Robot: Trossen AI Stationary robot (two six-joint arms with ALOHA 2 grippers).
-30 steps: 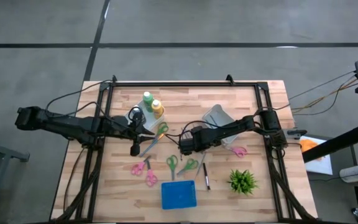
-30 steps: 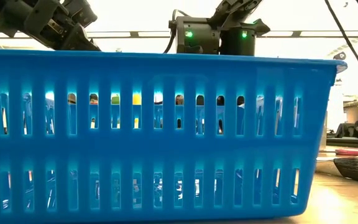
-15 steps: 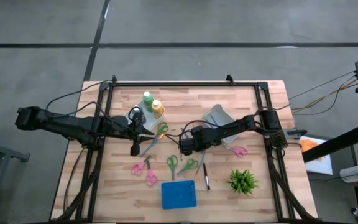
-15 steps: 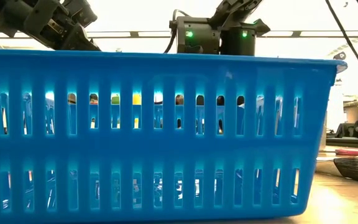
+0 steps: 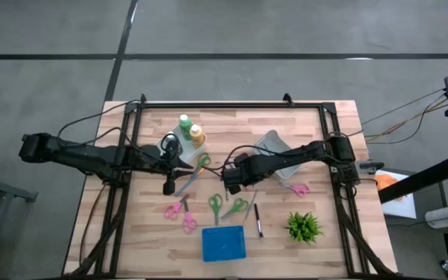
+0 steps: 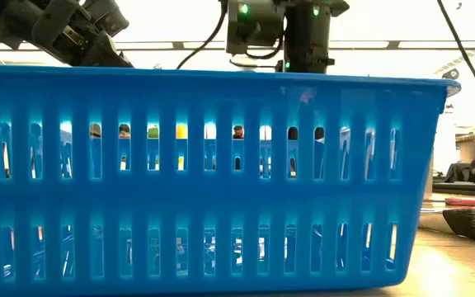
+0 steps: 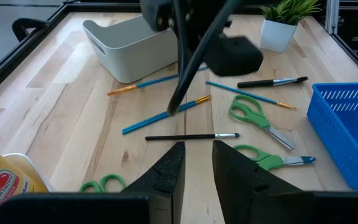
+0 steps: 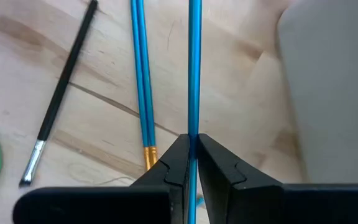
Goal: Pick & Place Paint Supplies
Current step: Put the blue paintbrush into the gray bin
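Brushes lie mid-worktop [image 5: 317, 148] between white bin [image 5: 274, 145] and blue basket [image 5: 224, 243], which walls off the low view, while my right hand [image 8: 191, 155] pinches one blue brush [image 8: 194, 68], something only its wrist view reveals.

We see a light wood table [image 5: 317, 132] with a black frame along its edges. On it: a green bottle [image 5: 184, 123] and a yellow-orange bottle [image 5: 197, 135] side by side, a white bin [image 5: 274, 145], a blue basket [image 5: 224, 243] at the near edge, a potted plant [image 5: 303, 226], green scissors [image 5: 215, 205], pink scissors [image 5: 185, 218], and a black brush [image 7: 191, 137] beside blue brushes [image 7: 166, 114] mid-table.
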